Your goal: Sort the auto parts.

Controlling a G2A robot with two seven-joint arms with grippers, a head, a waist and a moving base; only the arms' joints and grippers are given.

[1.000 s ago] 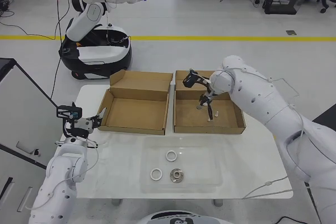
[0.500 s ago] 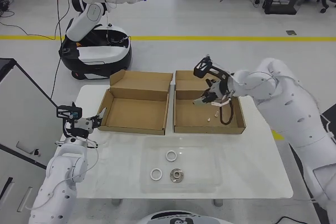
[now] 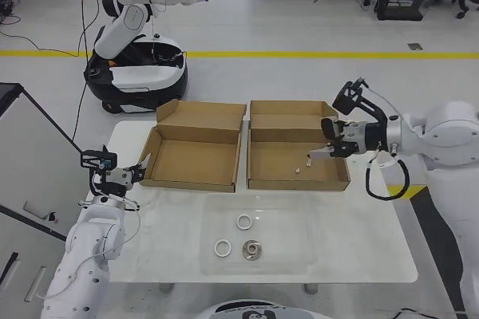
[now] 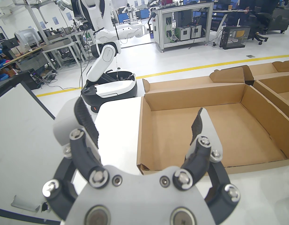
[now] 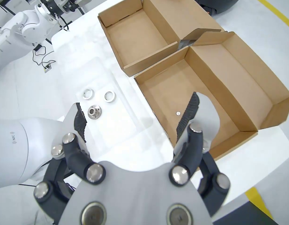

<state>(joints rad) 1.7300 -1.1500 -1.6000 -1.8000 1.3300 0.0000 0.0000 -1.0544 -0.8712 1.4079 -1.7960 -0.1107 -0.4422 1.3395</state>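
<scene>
Right pincer (image 5: 136,104) withdrawn, agape | wrist view: small disc (image 5: 178,113) on box (image 5: 212,80) floor

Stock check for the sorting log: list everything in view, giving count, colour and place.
cardboard boxes: 2, brown, open, side by side at the table's far side; left box, right box
small parts: 2, pale, on the right box's floor
rings: 2, white, on the clear tray
flanged metal part: 1, silver, on the tray beside the nearer ring
clear tray: 1, transparent, table's near middle
table: 1, white
other robot: 1, white and black, on the floor beyond the table
left claw: 1, black fingers, open, empty, beside the left box
right claw: 1, black fingers, open, empty, at the right box's outer side
</scene>
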